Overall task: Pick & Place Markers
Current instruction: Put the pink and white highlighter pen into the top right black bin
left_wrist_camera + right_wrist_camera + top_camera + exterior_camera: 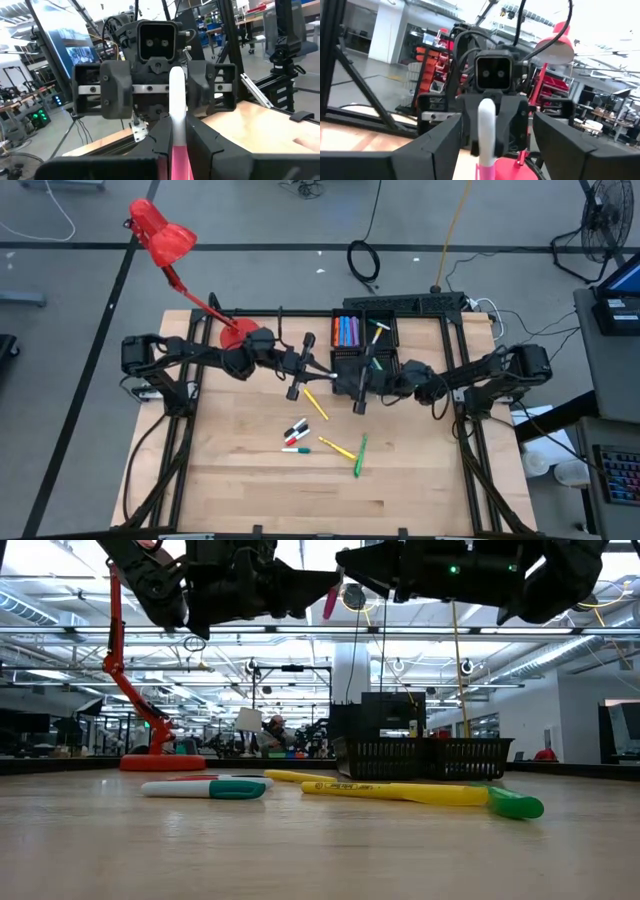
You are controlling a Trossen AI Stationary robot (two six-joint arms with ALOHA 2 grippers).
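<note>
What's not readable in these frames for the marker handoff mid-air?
- Pink-and-white marker in the left gripper: its lower end is cut off by the left wrist view's edge; high view, too small to find between the arms.
- Right gripper with its fingers apart: whether they touch the marker, not clear in any view.
- Black compartment tray: contents under the right arm hidden in the high view.

light: bright, overhead ceiling strips | glare: windows washed out | shadows: soft | blur: near wrist-view fingers, perhaps defocused
</note>
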